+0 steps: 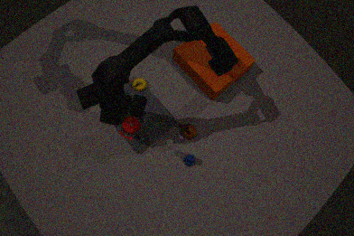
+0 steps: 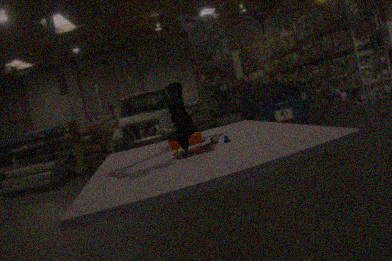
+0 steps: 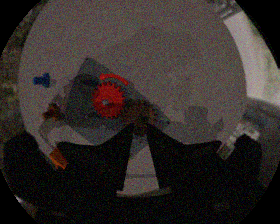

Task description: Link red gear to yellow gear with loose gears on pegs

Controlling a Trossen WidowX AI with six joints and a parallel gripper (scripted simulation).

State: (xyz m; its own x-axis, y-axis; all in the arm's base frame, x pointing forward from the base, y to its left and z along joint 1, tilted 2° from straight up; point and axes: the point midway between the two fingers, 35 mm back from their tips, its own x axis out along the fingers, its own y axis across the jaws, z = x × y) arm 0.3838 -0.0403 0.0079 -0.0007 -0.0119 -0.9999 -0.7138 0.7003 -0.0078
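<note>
My gripper [image 3: 139, 125] is shut on a brown gear [image 3: 140, 111], held at the fingertips above the grey board [image 1: 156, 102] [image 3: 81, 102], beside the red gear in the wrist view. The red gear [image 1: 133, 122] [image 3: 108, 99] sits on the board beside the red arrow [image 3: 112, 75]. The yellow gear [image 1: 139, 84] is at the board's other end; its stripe is hard to make out. An orange-brown gear [image 1: 189, 131] [image 3: 52, 112] and a blue gear [image 1: 190, 160] [image 2: 226, 139] [image 3: 42, 80] stand on the table. The arm hides the fingertips in the top view; most pegs are too dark to tell.
A large orange block [image 1: 194, 71] lies on the table [image 1: 253, 169] beyond the board, close to the arm's base. The arm and its shadows cover part of the board. The pictures are dark and grainy.
</note>
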